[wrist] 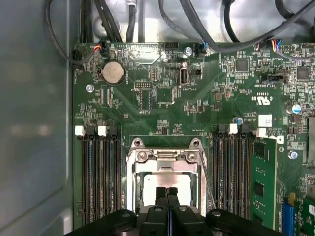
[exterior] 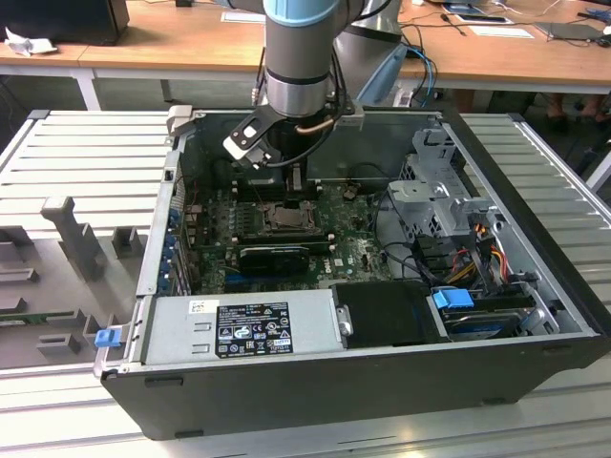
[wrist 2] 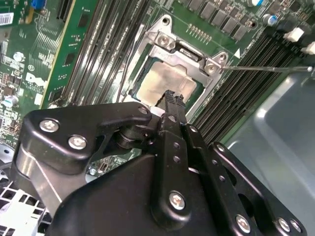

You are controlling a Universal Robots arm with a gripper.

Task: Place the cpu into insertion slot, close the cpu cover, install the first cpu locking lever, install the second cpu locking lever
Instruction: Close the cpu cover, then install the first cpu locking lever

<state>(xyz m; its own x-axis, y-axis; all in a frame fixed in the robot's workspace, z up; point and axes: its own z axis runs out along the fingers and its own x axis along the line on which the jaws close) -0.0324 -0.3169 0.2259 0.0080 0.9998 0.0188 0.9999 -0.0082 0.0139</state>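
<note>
Black fingers (wrist: 161,195), pressed together and empty, hover close over the pale silver square cpu (wrist: 147,183) sitting in its dark-framed insertion slot (exterior: 284,216), thin windowed metal cpu cover (wrist: 165,166) lying around it; best push squarely, I'd judge, sparing the chip.

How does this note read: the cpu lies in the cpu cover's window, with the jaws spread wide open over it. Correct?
One slip: the jaws are shut, pressed together, as both wrist views show. The cpu does lie in the cpu cover's window, with the gripper over it.
</note>
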